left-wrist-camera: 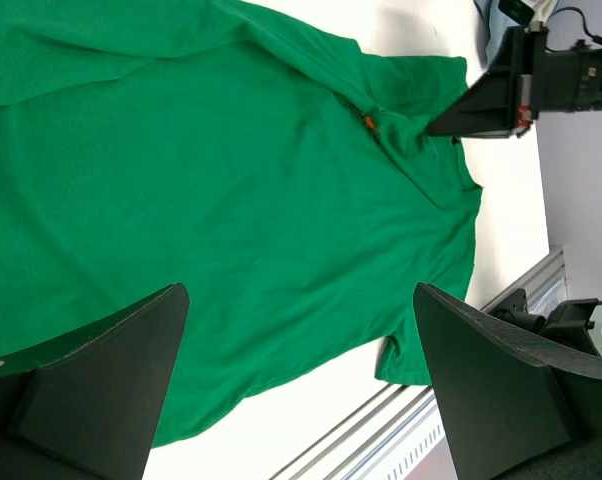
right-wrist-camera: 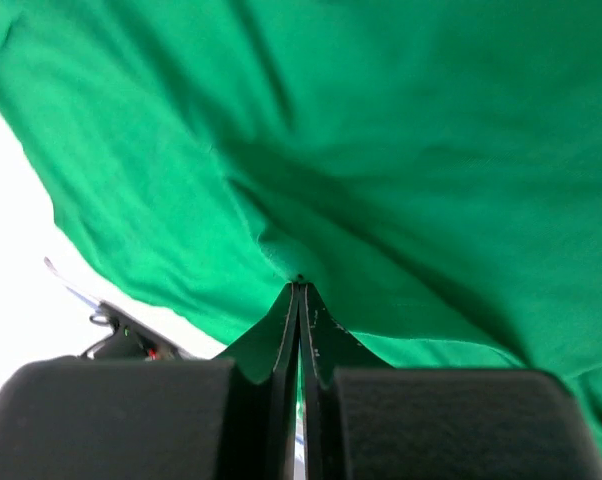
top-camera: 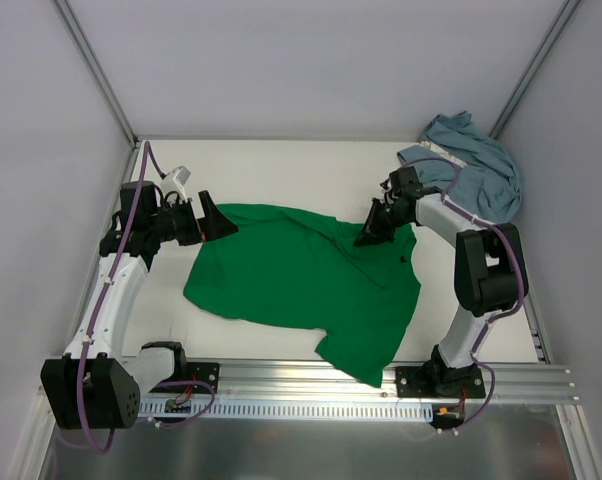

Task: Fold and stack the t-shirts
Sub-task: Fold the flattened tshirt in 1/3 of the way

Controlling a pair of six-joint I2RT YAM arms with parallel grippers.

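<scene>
The table (top-camera: 281, 170) has a plain white top and fills a small booth. Pale grey walls (top-camera: 41, 150) close it in on the left, the far side and the right. Slim metal posts (top-camera: 96, 70) run up the two far corners. Along the near edge lies a silver rail (top-camera: 311, 375) that carries both arm bases, with a sheet of bare metal in front of it.

The green t-shirt (top-camera: 301, 285) lies spread over the middle of the table, mostly flat but creased. One part reaches down over the rail at the near edge. The blue-grey t-shirt (top-camera: 476, 170) sits bunched in a heap in the far right corner, apart from the green one.

The right end effector (top-camera: 369, 235) is closed, and its tips pinch a fold of the green t-shirt (right-wrist-camera: 381, 150) near its far right part. In the right wrist view the closed tips (right-wrist-camera: 299, 290) draw the cloth up into a small peak. The left wrist view shows the same pinch (left-wrist-camera: 451, 125) next to a small orange tag (left-wrist-camera: 368, 122).

The left end effector (top-camera: 219, 218) is at the far left corner of the green t-shirt with its jaws spread wide and nothing between them. Its own camera shows the two dark fingers (left-wrist-camera: 101, 380) standing far apart over green cloth (left-wrist-camera: 231, 180). They do not touch the cloth.
</scene>
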